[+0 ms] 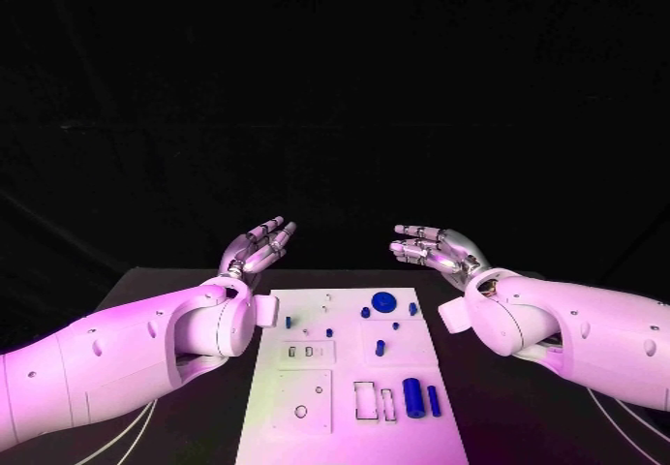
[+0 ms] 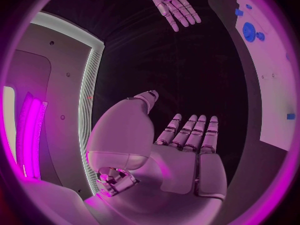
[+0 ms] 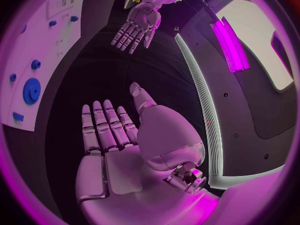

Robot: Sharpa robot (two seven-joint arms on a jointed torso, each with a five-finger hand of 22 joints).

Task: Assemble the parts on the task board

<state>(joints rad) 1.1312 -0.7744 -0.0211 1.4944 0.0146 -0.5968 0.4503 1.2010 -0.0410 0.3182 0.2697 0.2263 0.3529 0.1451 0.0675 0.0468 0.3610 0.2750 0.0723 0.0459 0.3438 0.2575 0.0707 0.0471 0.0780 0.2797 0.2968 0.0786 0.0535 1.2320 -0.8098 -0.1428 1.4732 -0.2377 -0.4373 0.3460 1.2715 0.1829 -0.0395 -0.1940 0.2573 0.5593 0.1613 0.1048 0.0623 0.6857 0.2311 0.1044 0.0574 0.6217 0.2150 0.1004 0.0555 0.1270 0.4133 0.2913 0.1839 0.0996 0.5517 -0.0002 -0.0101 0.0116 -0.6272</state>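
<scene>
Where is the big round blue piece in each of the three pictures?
Head view: the big round blue piece sits near the task board's far edge.
Left wrist view: it shows at the upper right, on the board.
Right wrist view: it shows at the left.
Shared landmark: the white task board itself.

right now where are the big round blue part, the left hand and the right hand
big round blue part point(image 1: 384, 300), head view, middle of its top face
left hand point(image 1: 259, 247), head view, on the palm
right hand point(image 1: 436, 249), head view, on the palm
</scene>
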